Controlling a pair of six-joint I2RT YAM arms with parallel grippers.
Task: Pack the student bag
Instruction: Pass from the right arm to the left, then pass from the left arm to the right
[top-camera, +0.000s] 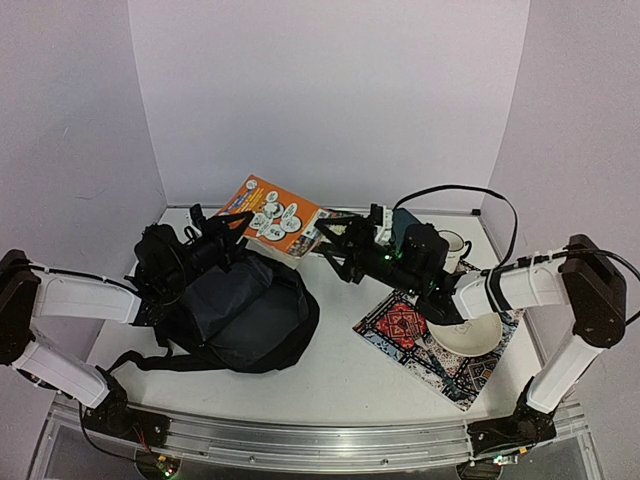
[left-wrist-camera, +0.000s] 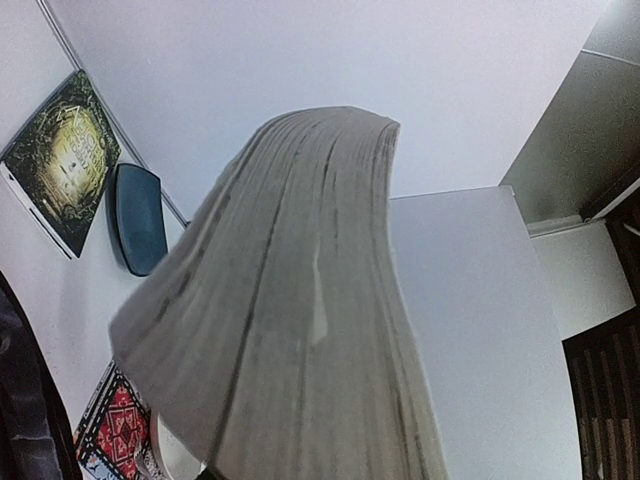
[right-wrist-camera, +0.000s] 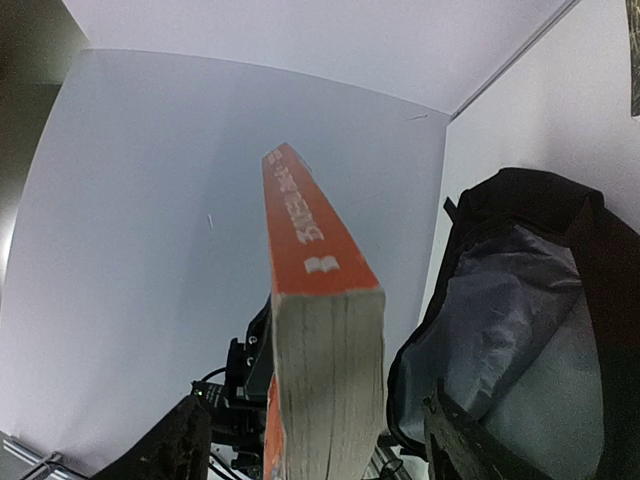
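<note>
The student bag (top-camera: 240, 310), a large black backpack, lies open at the left; its grey lining shows in the right wrist view (right-wrist-camera: 520, 330). An orange book (top-camera: 272, 218) is tilted up behind the bag. My left gripper (top-camera: 220, 224) is at the book's left edge and appears shut on it. In the left wrist view the book's page edge (left-wrist-camera: 290, 300) fills the frame and hides the fingers. My right gripper (top-camera: 332, 246) is open, and the book's end (right-wrist-camera: 325, 380) stands between its spread fingers (right-wrist-camera: 185, 445) without touching them.
A patterned mat (top-camera: 410, 335) with a white bowl (top-camera: 468, 335) on it lies at the right. A white mug (top-camera: 455, 245) and a teal pouch (left-wrist-camera: 138, 218) are at the back right. A dark green book (left-wrist-camera: 65, 160) lies by the wall.
</note>
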